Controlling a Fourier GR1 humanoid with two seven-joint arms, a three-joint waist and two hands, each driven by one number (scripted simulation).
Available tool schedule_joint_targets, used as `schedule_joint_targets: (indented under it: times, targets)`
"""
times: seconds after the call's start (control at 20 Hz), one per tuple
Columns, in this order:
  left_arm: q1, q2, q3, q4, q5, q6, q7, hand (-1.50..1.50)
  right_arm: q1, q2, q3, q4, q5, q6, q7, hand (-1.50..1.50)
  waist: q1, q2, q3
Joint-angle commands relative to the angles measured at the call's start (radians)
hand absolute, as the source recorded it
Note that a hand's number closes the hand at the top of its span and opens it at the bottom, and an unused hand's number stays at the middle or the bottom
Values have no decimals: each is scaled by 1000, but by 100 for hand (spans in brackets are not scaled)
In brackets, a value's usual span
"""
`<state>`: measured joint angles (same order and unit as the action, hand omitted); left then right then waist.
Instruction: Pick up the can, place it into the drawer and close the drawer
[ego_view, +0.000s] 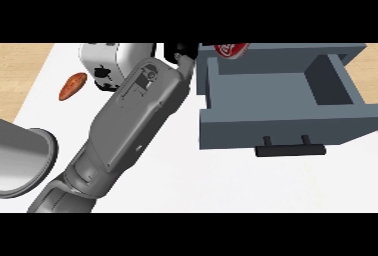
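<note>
A red can (231, 49) with white lettering shows at the view's top edge, partly hiding the back wall of the open blue-grey drawer (280, 127). Only part of the can is visible. The drawer's box looks hollow, with nothing in it, and its black handle (290, 149) faces me. My left forearm crosses the counter from the lower left to the top centre. My left hand (179, 52) is at the drawer's back left corner, a little left of the can; most of it is cut off by the view's edge. My right hand shows nowhere.
A white appliance (111, 62) stands at the back left, against my left forearm. An orange-red vegetable (72, 86) lies left of it. A grey round pot (26, 160) sits at the left edge. Wooden floor (18, 80) lies beyond the white counter (221, 185).
</note>
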<state>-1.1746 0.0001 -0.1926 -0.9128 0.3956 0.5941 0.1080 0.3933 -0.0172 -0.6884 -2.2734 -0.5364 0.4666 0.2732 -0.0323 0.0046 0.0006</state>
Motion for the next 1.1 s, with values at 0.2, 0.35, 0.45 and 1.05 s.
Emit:
schedule_joint_targets:
  times: [0.2, 0.35, 0.45, 1.05]
  targets:
    - [-149, 0, -61, 184, 149, 53, -87, 150, 19, 7, -4, 7, -27, 24, -16, -150, -25, 3, 1]
    - [-180, 0, -129, 229, 226, 80, -92, 150, -17, 6, 20, -31, 10, -14, 17, -150, -32, 6, 1]
    - [-174, 0, -165, 225, 264, 87, -104, 150, 9, 16, 44, -17, 30, 0, -8, -150, -25, 3, 1]
    - [-259, 0, -268, 408, 405, 95, -151, 150, -20, -11, 17, -47, -25, -15, 52, -150, -45, 9, 1]
